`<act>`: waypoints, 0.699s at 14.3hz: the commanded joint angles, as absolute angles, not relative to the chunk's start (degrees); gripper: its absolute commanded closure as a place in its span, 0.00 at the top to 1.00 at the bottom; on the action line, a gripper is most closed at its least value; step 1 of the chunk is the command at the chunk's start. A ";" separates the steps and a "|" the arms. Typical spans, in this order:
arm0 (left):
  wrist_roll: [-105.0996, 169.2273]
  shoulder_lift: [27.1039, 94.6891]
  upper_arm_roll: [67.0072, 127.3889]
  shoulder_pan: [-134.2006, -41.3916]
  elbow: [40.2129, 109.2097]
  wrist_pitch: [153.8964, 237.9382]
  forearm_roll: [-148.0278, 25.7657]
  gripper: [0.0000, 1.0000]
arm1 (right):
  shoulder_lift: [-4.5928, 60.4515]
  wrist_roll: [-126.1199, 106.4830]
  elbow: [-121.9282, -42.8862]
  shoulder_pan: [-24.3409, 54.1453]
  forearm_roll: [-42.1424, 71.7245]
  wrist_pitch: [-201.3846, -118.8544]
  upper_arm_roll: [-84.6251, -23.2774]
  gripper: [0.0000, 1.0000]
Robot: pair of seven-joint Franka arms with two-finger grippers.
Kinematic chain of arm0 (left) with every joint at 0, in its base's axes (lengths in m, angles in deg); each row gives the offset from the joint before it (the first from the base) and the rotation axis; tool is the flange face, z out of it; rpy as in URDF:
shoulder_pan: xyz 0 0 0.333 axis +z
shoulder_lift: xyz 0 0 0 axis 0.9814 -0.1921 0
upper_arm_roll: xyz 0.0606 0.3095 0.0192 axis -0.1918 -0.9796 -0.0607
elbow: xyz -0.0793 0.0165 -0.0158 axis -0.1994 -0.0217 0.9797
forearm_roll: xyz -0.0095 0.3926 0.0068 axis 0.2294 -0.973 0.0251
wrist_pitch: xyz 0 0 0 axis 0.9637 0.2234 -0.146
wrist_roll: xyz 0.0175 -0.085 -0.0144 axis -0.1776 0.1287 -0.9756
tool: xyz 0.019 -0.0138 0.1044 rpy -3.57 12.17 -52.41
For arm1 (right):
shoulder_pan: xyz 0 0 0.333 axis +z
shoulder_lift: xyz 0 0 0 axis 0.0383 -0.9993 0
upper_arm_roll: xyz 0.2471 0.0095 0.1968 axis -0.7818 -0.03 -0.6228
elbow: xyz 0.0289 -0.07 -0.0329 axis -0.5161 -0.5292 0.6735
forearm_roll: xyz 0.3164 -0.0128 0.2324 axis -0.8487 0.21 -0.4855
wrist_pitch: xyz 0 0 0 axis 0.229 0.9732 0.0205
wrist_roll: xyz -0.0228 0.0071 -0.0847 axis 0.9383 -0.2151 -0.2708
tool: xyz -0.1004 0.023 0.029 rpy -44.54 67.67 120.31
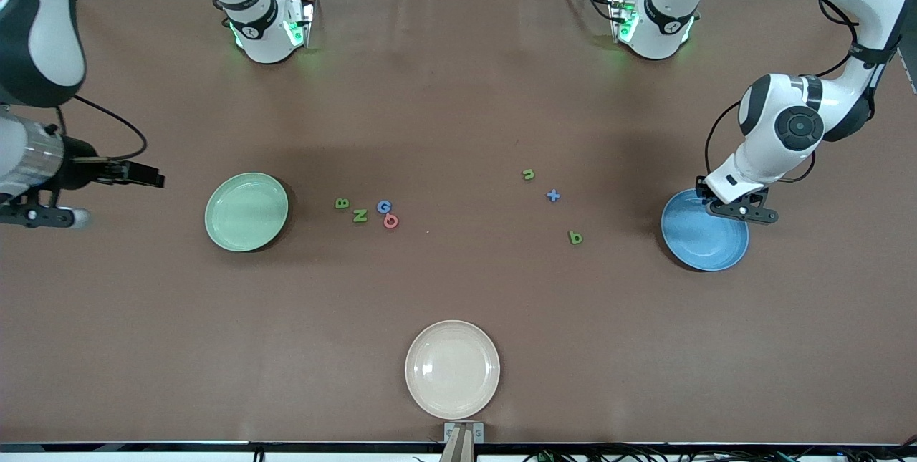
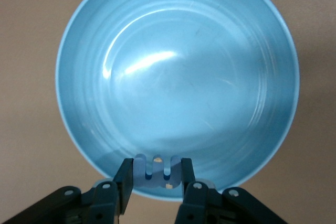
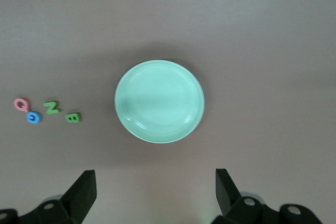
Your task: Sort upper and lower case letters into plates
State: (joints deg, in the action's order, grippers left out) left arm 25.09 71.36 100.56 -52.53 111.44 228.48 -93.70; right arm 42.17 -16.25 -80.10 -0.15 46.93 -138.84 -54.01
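Note:
My left gripper [image 2: 155,169] hangs over the blue plate's [image 2: 178,77] rim, shut on a small blue foam letter [image 2: 155,173] with three prongs. In the front view that gripper [image 1: 739,210] is above the blue plate [image 1: 706,243] at the left arm's end of the table. The right gripper [image 3: 155,192] is open and holds nothing, high above the table by the mint green plate [image 3: 159,100]. In the front view it [image 1: 50,218] is up at the right arm's end, beside the green plate [image 1: 246,212]. Loose letters lie between the plates.
Green B [image 1: 342,203], green N [image 1: 359,215], blue G [image 1: 384,206] and a pink letter [image 1: 390,220] cluster near the green plate. Green u [image 1: 529,174], a blue cross-shaped letter [image 1: 552,195] and green b [image 1: 575,237] lie toward the blue plate. A cream plate [image 1: 452,369] sits nearest the front camera.

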 commanded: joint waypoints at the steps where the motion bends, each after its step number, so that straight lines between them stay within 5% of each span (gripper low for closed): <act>1: 22.98 69.47 101.37 -51.15 111.67 231.59 -94.65 0.20 | 44.18 -20.98 -86.82 2.54 45.75 -144.41 -53.95 1.00; 10: 19.11 67.27 101.20 -49.22 111.58 232.30 -94.73 0.23 | 43.23 -38.56 -107.12 18.00 45.92 -176.56 -53.86 1.00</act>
